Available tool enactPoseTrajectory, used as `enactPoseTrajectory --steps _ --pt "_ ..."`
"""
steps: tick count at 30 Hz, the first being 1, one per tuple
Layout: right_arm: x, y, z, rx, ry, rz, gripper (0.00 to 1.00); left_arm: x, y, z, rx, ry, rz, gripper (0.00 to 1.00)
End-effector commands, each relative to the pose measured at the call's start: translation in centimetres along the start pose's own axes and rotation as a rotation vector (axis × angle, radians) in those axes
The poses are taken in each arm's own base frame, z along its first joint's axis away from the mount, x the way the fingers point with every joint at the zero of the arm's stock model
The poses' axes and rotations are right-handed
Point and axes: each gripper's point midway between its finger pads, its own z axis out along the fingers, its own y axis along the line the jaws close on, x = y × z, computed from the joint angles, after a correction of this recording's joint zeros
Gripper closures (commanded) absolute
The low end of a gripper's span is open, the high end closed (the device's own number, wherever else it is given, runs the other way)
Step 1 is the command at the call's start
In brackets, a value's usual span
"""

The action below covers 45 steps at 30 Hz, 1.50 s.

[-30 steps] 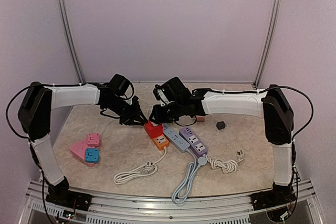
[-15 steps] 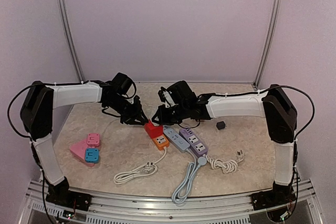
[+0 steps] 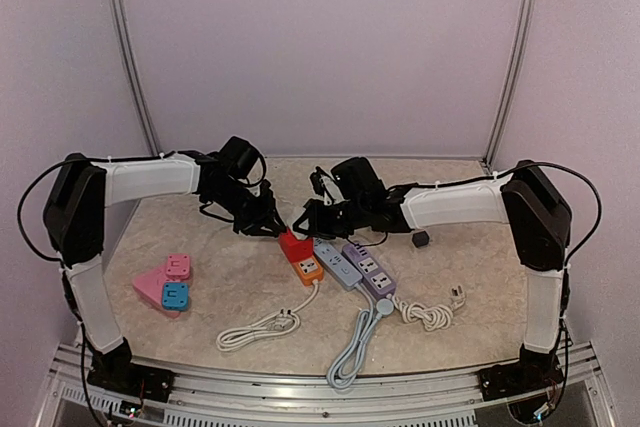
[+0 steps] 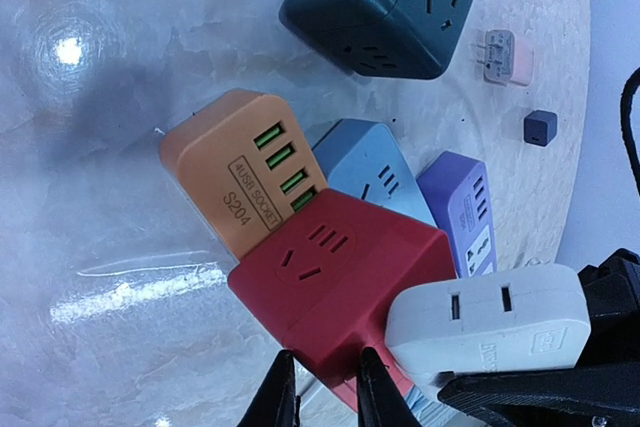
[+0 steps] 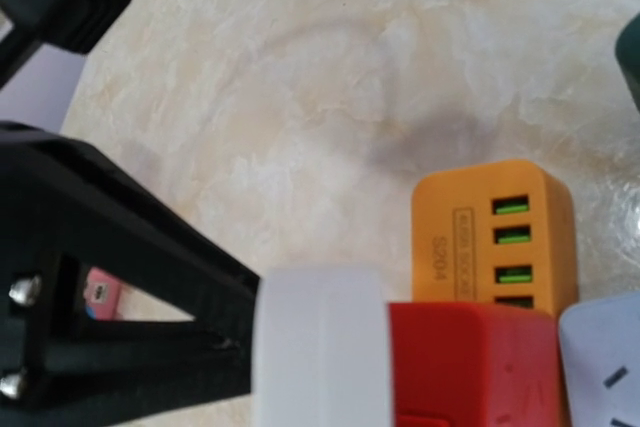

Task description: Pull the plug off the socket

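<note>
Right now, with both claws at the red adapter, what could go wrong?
The red cube adapter sits on the orange power strip, which nothing pins down; pulling the white plug may lift both instead. The left claw and right claw are crowded together and could collide.

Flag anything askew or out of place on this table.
A stacked chain stands out: a red adapter sits on the orange strip, with a white adapter against its side. A pink plug lies loose, prongs sideways, by the dark cube socket.
</note>
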Motion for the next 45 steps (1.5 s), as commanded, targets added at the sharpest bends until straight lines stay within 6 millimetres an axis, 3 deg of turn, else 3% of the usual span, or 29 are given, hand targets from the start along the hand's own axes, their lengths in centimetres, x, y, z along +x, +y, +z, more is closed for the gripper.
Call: enactPoseTrajectory --steps 1,29,39,45 --pt "-3.3 4.1 -2.7 -0.155 -0.105 -0.027 1.0 5.3 7.8 4.4 -0.275 0.175 -0.057 0.82" --pt "-5.0 6.3 -6.6 -0.455 -0.197 0.065 1.0 6.2 8.6 5.4 -0.311 0.208 -0.067 0.82" --pt "-5.1 6.9 -7.0 -0.555 -0.202 0.107 1.0 6.3 8.6 5.4 -0.311 0.209 -0.066 0.82" --pt "-5.3 6.4 -7.1 -0.526 -0.208 0.104 1.0 6.2 8.4 5.3 -0.309 0.207 -0.065 0.82"
